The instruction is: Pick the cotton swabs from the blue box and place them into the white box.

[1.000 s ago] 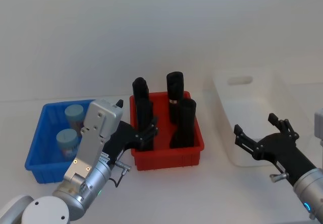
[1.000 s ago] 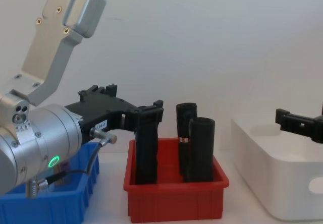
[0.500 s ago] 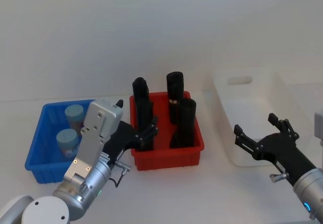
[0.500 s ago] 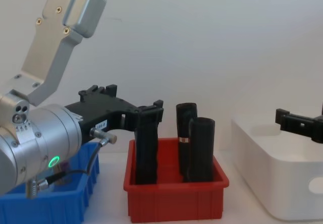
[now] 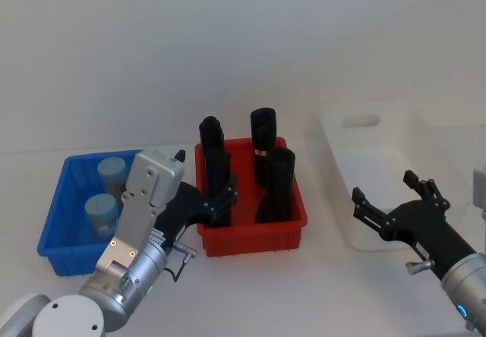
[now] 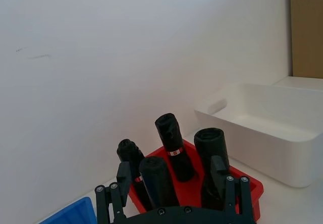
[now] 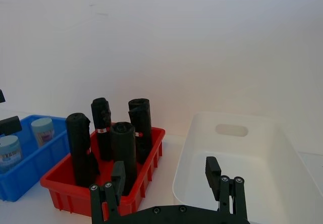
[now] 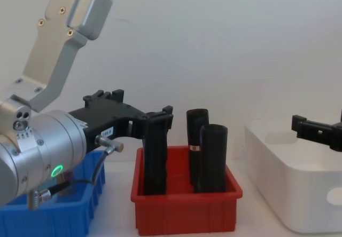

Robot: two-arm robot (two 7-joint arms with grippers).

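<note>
Along the desk (image 5: pixel 319 276): low blue ribbed plastic bin (image 5: pixel 52 227) left, red plastic bin (image 5: pixel 250 238) centre, smooth white plastic bin (image 5: pixel 395 117) right. Two round clear cotton-swab tubs (image 5: pixel 100 212) sit in the blue bin, four black cylinders (image 5: pixel 279 181) in the red.

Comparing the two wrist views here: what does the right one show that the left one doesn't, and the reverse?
Right wrist: two cotton swab tubs in the blue box, behind the open right end effector. Left wrist: a brown panel beyond the white box, behind the open left end effector. Both: the red bin, four black rolls, the white box.
</note>
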